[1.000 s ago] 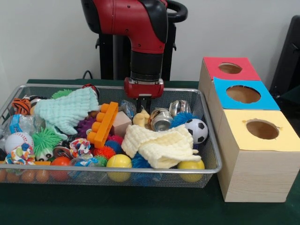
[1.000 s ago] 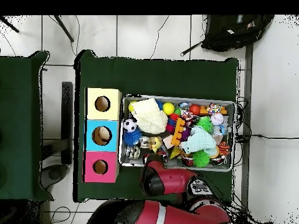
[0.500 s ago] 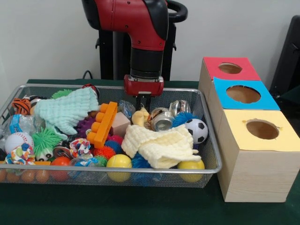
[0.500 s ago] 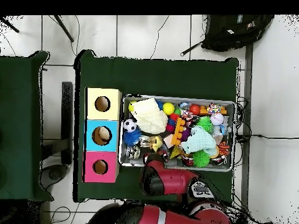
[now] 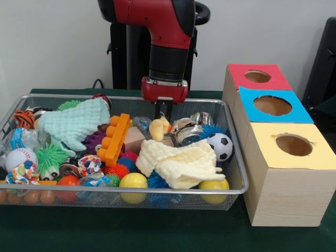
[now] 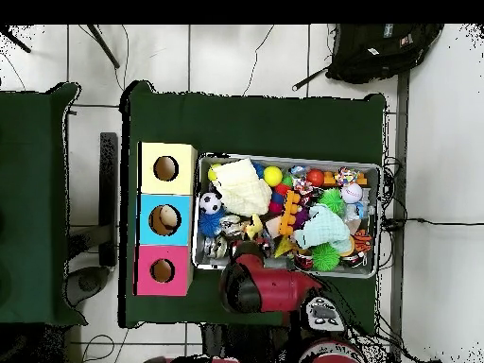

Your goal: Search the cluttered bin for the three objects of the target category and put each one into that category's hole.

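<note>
My gripper (image 5: 161, 116) is pinching the little yellow duck (image 5: 158, 127), held low inside the wire bin (image 5: 237, 173) crammed with balls, cloths (image 5: 181, 161), cans (image 5: 190, 133).

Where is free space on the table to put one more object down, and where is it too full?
Bare green cloth lies in front of the wire bin and beyond it in the overhead view. The bin itself is packed, and the three-hole box stands close beside it.

A robot lab: pedestal-mounted arm (image 5: 165, 31), cloth-covered table (image 6: 255, 118), tiled floor (image 6: 440, 142), trailing cables.
</note>
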